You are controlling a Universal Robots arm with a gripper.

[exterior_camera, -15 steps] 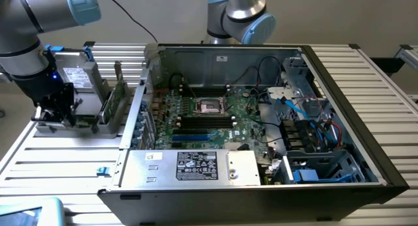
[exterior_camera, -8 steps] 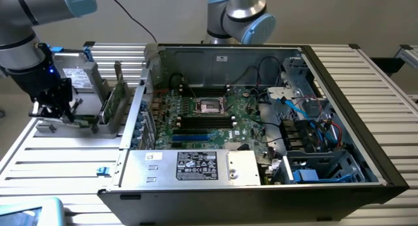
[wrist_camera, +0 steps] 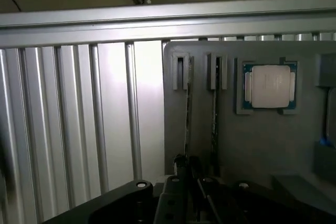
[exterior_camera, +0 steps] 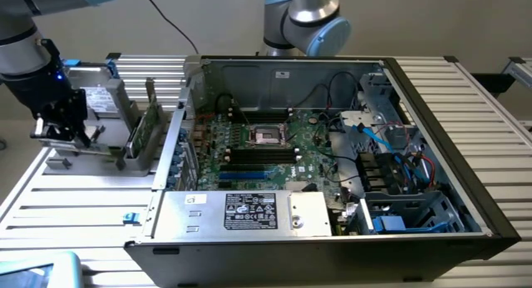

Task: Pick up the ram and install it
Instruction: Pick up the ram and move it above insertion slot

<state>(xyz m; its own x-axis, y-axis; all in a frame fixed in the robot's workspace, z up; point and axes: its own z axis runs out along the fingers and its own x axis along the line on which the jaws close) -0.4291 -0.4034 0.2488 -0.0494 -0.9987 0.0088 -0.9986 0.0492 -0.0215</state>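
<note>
The ram [wrist_camera: 187, 119] is a thin green stick seen edge-on, lifted out of its slot, just over the grey holder [wrist_camera: 252, 145]. My gripper [wrist_camera: 188, 174] sits at its near end, its dark fingers shut on the stick's edge. A second thin stick [wrist_camera: 213, 124] stands in the neighbouring slot, just beside the fingers. In the exterior view my gripper [exterior_camera: 71, 138] is low over the same grey holder [exterior_camera: 99, 157] at the exterior view's left, and the ram shows there as a thin strip under the fingers. The open computer case [exterior_camera: 465, 144] shows the motherboard's black slots [exterior_camera: 263, 154] near its middle.
A processor chip [wrist_camera: 269, 86] lies in a recess of the holder. A broader green card [exterior_camera: 149, 123] stands upright between holder and case. Another arm's base [exterior_camera: 303, 20] rises behind the case. Blue slots [exterior_camera: 245, 174], cables [exterior_camera: 374, 135] and a power supply [exterior_camera: 249, 213] crowd the case.
</note>
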